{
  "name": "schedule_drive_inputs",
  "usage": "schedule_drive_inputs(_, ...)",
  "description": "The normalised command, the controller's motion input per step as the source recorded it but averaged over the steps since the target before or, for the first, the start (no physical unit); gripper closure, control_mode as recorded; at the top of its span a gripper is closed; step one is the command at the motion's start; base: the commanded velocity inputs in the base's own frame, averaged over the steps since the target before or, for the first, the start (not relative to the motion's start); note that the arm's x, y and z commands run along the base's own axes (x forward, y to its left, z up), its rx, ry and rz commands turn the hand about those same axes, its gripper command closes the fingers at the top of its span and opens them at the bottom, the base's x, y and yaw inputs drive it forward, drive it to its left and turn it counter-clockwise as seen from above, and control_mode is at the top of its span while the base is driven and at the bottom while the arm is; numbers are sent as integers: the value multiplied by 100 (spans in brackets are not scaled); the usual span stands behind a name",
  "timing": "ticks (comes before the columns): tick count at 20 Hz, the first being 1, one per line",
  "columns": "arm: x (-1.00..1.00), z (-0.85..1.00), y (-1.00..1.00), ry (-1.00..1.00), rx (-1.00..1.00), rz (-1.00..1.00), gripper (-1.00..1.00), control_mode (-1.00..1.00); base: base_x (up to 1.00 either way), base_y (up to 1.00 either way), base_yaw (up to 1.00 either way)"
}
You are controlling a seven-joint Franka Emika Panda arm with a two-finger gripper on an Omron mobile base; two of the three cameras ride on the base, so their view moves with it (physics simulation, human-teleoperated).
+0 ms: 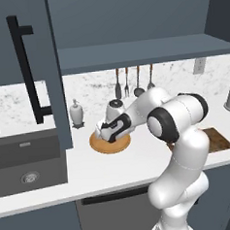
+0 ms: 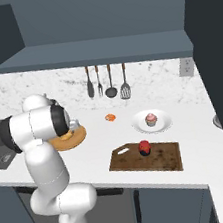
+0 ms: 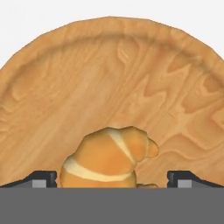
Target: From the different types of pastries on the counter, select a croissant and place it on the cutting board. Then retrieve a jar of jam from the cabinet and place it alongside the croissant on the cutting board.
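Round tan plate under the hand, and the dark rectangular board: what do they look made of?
The round tan plate looks like light wood: wavy grain, matte finish, raised rim. The dark brown rectangular cutting board looks like darker wood with mottled grain, though it is too small to be sure. The golden-brown croissant lies on the plate between the open hand's fingertips.

Grained wooden plate (image 3: 109,78), matt

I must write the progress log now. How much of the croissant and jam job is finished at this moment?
Done: the small dark-red jar with a black lid already stands on the dark brown wooden cutting board. In hand: the gripper is down at the round tan wooden plate, jaws open on either side of the golden-brown croissant, not closed on it. Left: grasp the croissant and set it on the board beside the jar.
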Motion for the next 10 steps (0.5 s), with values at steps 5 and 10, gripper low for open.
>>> schedule_drive_inputs(5, 0, -13, 9, 0, 0, 0, -100, -100, 0, 0, 0)
schedule_drive_inputs(10, -2, -1, -1, 0, 0, 3, -100, -100, 0, 0, 0)
